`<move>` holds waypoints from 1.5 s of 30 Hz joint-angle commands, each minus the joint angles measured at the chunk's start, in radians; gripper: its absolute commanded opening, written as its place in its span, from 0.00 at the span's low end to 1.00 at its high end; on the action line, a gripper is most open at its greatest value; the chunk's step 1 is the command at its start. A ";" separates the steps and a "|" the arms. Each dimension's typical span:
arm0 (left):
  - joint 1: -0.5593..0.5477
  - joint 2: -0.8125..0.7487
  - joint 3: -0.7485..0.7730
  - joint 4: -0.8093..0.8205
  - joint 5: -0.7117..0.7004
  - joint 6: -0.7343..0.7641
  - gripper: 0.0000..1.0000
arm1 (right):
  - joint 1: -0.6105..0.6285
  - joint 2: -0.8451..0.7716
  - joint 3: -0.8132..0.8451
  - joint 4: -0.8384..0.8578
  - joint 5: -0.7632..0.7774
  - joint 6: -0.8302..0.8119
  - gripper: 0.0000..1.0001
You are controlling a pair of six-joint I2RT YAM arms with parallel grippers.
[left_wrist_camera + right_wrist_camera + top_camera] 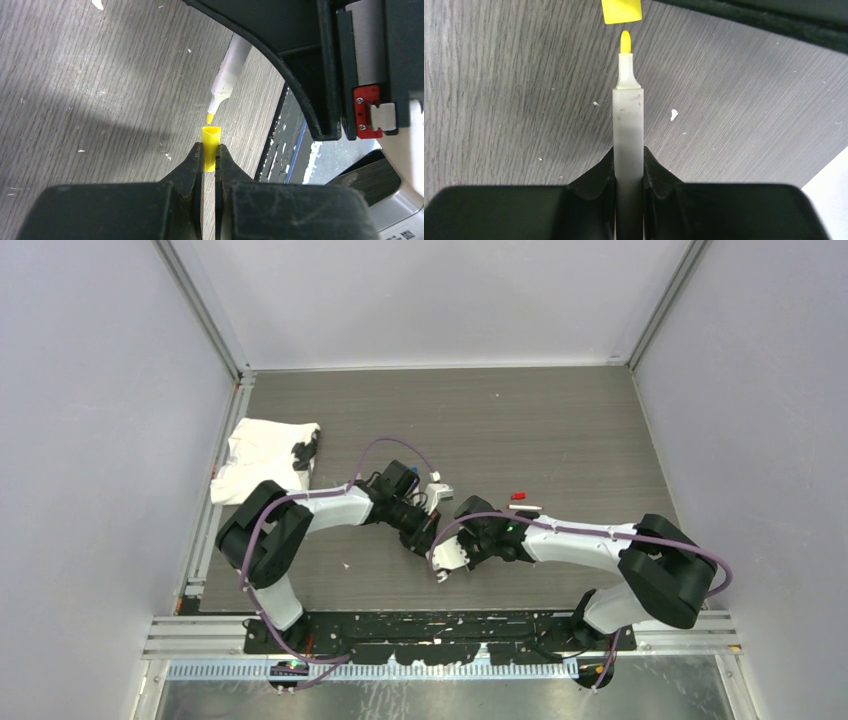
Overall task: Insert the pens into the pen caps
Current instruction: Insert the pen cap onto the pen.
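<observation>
Left gripper (210, 159) clamped on yellow pen cap (211, 140), cap's open end facing yellow-tipped white pen (628, 115), pen barrel pinched in right gripper (629, 162), nib just short of cap mouth, both above grey wood-grain counter (75, 75), mid-counter

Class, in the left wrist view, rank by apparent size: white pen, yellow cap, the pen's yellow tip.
1. white pen, even partly hidden.
2. yellow cap, nearer the camera.
3. yellow tip, clearly smallest.
</observation>
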 commanded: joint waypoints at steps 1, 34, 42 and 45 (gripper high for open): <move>0.007 -0.012 0.021 0.042 0.034 -0.015 0.01 | 0.010 0.001 0.000 0.019 0.003 0.009 0.01; 0.014 -0.066 0.018 0.075 0.081 -0.052 0.01 | -0.001 -0.055 0.036 -0.029 -0.230 0.114 0.01; 0.022 -0.115 0.039 0.088 0.084 -0.111 0.01 | -0.053 -0.081 0.067 -0.087 -0.374 0.162 0.01; 0.022 -0.138 0.057 0.079 0.071 -0.138 0.02 | -0.077 -0.084 0.082 -0.103 -0.420 0.192 0.01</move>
